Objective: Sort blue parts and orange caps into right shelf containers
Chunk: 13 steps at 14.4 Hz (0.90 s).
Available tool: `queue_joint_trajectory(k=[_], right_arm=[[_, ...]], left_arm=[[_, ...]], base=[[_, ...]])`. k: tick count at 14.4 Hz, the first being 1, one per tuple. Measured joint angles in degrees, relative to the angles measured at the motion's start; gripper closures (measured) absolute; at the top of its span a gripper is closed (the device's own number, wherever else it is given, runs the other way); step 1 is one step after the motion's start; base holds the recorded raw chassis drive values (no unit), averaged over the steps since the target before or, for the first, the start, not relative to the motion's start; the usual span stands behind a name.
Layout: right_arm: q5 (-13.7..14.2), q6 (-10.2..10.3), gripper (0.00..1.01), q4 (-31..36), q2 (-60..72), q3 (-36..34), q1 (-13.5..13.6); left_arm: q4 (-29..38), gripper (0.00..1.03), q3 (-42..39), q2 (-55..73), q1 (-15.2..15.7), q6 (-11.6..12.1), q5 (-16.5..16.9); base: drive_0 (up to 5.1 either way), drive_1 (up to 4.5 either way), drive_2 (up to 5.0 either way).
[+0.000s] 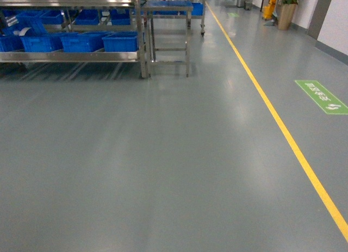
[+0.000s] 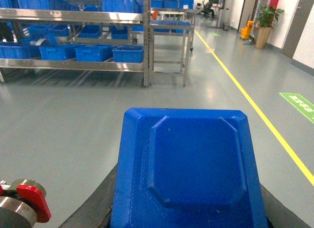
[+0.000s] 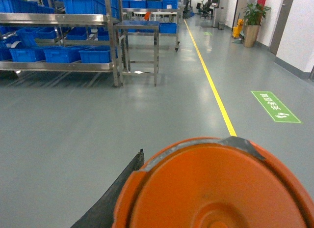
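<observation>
In the left wrist view a blue part (image 2: 189, 164), a moulded block with a raised octagonal face, fills the lower frame. My left gripper (image 2: 189, 211) is shut on it, with black fingers (image 2: 100, 201) showing on both sides. In the right wrist view my right gripper (image 3: 216, 208) is shut on an orange cap (image 3: 216, 188), whose round ribbed face hides all but one dark finger (image 3: 120, 188). The bright-blue shelf containers (image 1: 119, 42) sit in a row on a steel shelf (image 1: 70, 56) far ahead at the left. Neither gripper shows in the head view.
A small steel table (image 1: 168, 35) with a blue tray stands just right of the shelf. A yellow floor line (image 1: 283, 132) runs diagonally down the right, with a green floor sign (image 1: 322, 96) beyond it. Grey floor lies between me and the shelf. A red knob (image 2: 32, 201) shows at lower left.
</observation>
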Motion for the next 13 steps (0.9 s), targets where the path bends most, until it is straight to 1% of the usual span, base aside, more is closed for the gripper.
queue_joint_trajectory(k=[13], right_arm=[[0.0, 0.0, 0.57, 0.1, 0.0, 0.0, 0.0]], left_arm=[[0.1, 0.61, 0.0, 0.0, 0.0, 0.0, 0.0]], base=[[0.0, 4.22, -4.3]])
